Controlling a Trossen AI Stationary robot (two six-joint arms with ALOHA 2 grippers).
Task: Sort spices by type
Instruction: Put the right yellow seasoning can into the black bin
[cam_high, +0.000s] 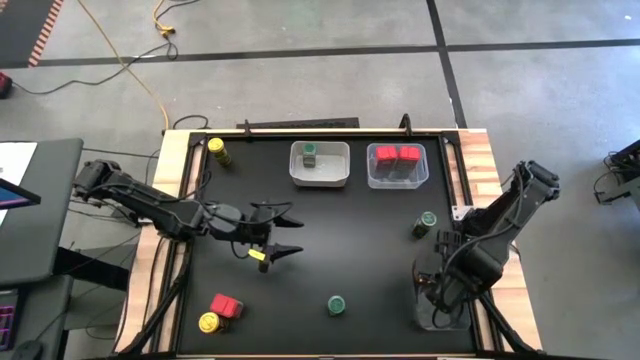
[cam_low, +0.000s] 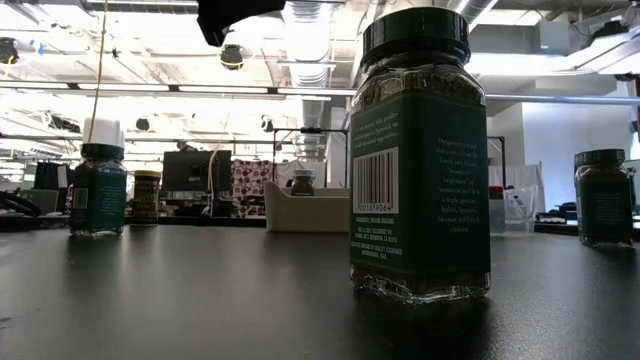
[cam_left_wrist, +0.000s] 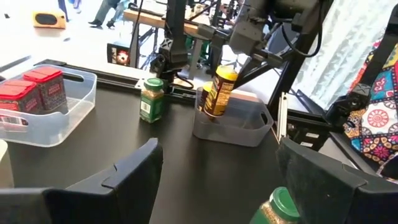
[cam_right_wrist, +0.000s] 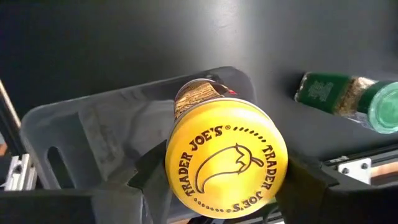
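My right gripper (cam_high: 440, 290) hangs over a clear bin (cam_right_wrist: 93, 130) at the table's near right corner, shut on a yellow-lidded spice jar (cam_right_wrist: 227, 158). My left gripper (cam_high: 292, 234) stands open above the table's left middle and holds nothing; it points level toward the right side. Loose green-lidded jars stand upright on the table at the right (cam_high: 425, 222) and at the near middle (cam_high: 336, 305). A yellow-lidded jar (cam_high: 217, 150) stands at the far left. A red box (cam_high: 226, 305) and another yellow-lidded jar (cam_high: 208, 322) sit at the near left. My right gripper pinches the yellow-lidded jar between its two fingers (cam_right_wrist: 149, 177), one on each side just below the lid (cam_left_wrist: 225, 76). The fingers come from above, pointing down. The jar hangs tilted, its lower end (cam_left_wrist: 210, 111) inside the clear bin; whether it touches the bin's floor does not show.
At the far edge a white bin (cam_high: 320, 178) holds a green-lidded jar (cam_high: 310, 155), and a clear bin (cam_high: 397, 182) beside it holds red boxes (cam_high: 398, 155). Open black tabletop lies between the two arms. Wooden strips edge the table on the left and right.
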